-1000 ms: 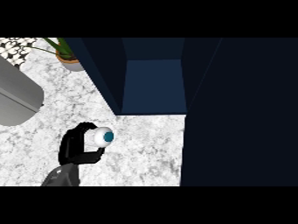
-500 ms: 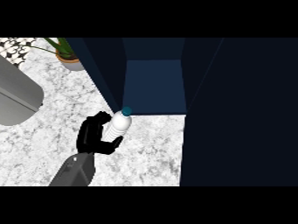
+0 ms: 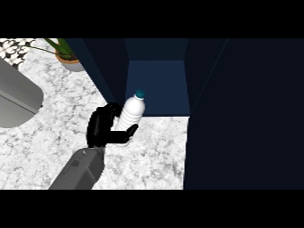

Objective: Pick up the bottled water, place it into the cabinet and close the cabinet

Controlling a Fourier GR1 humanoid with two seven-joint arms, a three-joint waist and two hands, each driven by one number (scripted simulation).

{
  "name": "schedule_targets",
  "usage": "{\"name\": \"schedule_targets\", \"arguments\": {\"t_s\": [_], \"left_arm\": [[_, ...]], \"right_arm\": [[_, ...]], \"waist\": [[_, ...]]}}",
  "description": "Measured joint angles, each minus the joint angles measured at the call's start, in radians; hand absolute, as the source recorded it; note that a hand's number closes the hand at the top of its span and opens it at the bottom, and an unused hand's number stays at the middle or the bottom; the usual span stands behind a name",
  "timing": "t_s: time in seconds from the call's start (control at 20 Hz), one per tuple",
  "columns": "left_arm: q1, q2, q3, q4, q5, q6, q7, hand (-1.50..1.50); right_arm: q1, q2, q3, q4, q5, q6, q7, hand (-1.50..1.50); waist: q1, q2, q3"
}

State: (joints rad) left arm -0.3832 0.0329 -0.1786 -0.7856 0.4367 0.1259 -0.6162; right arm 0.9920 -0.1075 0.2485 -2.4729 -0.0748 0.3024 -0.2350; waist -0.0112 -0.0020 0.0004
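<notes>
The bottled water [image 3: 132, 113] is white with a teal cap and stands almost upright, its cap leaning towards the cabinet. My left hand [image 3: 104, 129] is shut on it from the left, thumb curled round its lower right side. The bottle is at the front lip of the cabinet's open compartment [image 3: 158, 84], a dark blue recess, close to its left wall. Whether its base touches the counter is hidden by the hand. My right hand does not show.
A wide dark cabinet panel [image 3: 253, 116] fills the right side. A potted plant [image 3: 67, 55] stands at the back left on the marble counter [image 3: 35, 156]. A large grey rounded body [image 3: 6, 98] lies along the left edge.
The left hand has carried the bottle up and to the right, from the open counter to the cabinet's opening. The bottle turned from cap-towards-me to nearly upright.
</notes>
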Motion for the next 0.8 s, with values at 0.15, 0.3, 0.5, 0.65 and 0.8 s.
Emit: {"name": "schedule_targets", "arguments": {"t_s": [0.15,0.3,0.5,0.65,0.8], "left_arm": [[0.011,0.013,-0.045,-0.042,0.024,0.091,0.046,1.5],[0.014,0.026,-0.08,-0.065,0.03,0.173,0.07,1.5],[0.012,0.042,-0.098,-0.082,0.006,0.282,0.112,1.5],[0.01,0.052,-0.098,-0.093,0.003,0.352,0.146,1.5],[-0.004,0.069,-0.087,-0.09,0.002,0.409,0.18,1.5]], "right_arm": [[-0.005,0.003,0.002,0.003,0.001,-0.001,-0.004,-1.5],[-0.016,0.0,-0.016,0.006,-0.001,0.001,-0.005,-1.5],[-0.018,-0.007,-0.03,0.008,-0.005,0.013,-0.014,-1.5],[-0.027,-0.011,-0.039,0.015,-0.008,0.021,-0.021,-1.5],[-0.04,-0.013,-0.045,0.017,-0.011,0.027,-0.026,-1.5]], "waist": [[0.001,0.0,0.0],[-0.002,0.001,0.002],[-0.012,-0.001,0.005],[-0.017,-0.001,0.007],[-0.026,0.001,0.008]]}}
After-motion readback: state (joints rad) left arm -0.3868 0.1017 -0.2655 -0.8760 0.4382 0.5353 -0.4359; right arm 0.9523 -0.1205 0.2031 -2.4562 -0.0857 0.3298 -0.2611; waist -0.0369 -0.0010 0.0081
